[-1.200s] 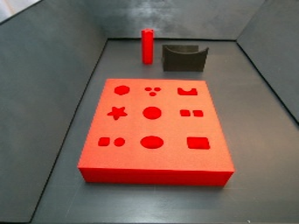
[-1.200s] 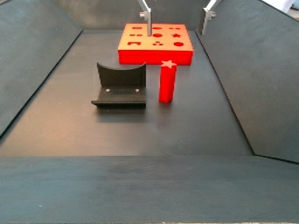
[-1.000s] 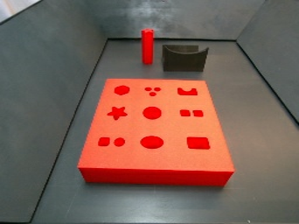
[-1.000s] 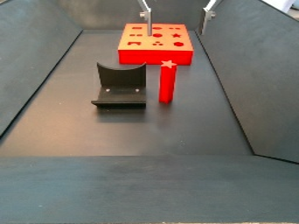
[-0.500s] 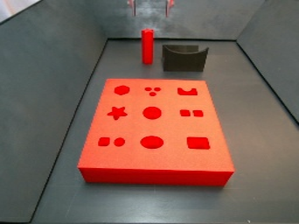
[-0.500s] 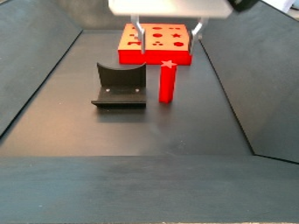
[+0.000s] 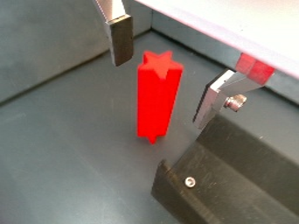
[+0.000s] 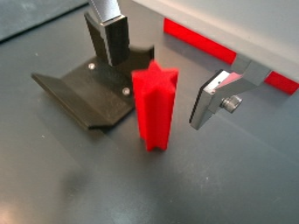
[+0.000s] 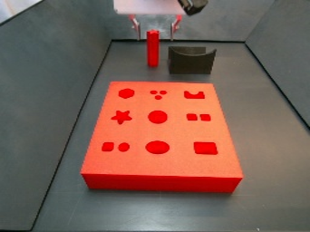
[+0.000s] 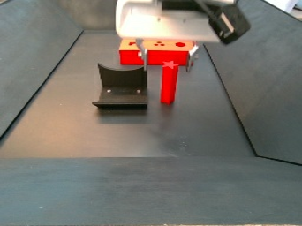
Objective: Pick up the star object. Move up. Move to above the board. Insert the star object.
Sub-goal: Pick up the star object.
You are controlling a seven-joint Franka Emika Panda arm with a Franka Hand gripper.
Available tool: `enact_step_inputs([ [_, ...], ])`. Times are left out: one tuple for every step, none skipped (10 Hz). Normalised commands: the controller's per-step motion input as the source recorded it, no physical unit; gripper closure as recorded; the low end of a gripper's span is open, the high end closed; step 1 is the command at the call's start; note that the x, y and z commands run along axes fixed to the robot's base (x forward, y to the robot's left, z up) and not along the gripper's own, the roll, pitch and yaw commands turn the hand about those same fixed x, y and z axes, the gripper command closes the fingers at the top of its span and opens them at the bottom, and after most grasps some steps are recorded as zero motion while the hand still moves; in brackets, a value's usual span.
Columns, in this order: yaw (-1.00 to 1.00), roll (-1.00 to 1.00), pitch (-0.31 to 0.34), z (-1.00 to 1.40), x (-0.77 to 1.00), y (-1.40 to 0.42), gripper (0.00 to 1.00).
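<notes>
The star object (image 7: 156, 98) is a tall bright red peg with a star-shaped top, standing upright on the dark floor; it also shows in the other wrist view (image 8: 155, 107) and in both side views (image 9: 154, 49) (image 10: 169, 85). My gripper (image 7: 170, 75) is open just above it, one finger (image 7: 121, 39) on each side of the star top, not touching; it also shows in a wrist view (image 8: 162, 75). The board (image 9: 158, 134) is a flat red slab with shaped holes, seen too in a side view (image 10: 157, 46), apart from the peg.
The fixture (image 9: 190, 60), a dark L-shaped bracket on a base plate, stands beside the peg; it also shows in a side view (image 10: 120, 86) and in both wrist views (image 8: 87, 90) (image 7: 239, 175). Grey sloped walls enclose the floor.
My gripper has come down into view from above and now hangs over the star object with a finger on each side. The peg, the board and the fixture have not moved.
</notes>
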Motion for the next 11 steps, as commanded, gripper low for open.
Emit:
enact_step_inputs([
  [0.00, 0.00, 0.000, 0.00, 0.00, 0.00, 0.00],
  [0.00, 0.00, 0.000, 0.00, 0.00, 0.00, 1.00],
  [0.00, 0.00, 0.000, 0.00, 0.00, 0.00, 1.00],
  [0.00, 0.00, 0.000, 0.00, 0.00, 0.00, 1.00],
  [0.00, 0.00, 0.000, 0.00, 0.00, 0.00, 1.00],
  [0.00, 0.00, 0.000, 0.00, 0.00, 0.00, 1.00],
  [0.00, 0.00, 0.000, 0.00, 0.00, 0.00, 1.00],
  [0.00, 0.00, 0.000, 0.00, 0.00, 0.00, 1.00],
  [0.00, 0.00, 0.000, 0.00, 0.00, 0.00, 1.00],
  [0.00, 0.00, 0.000, 0.00, 0.00, 0.00, 1.00],
  [0.00, 0.00, 0.000, 0.00, 0.00, 0.00, 1.00],
])
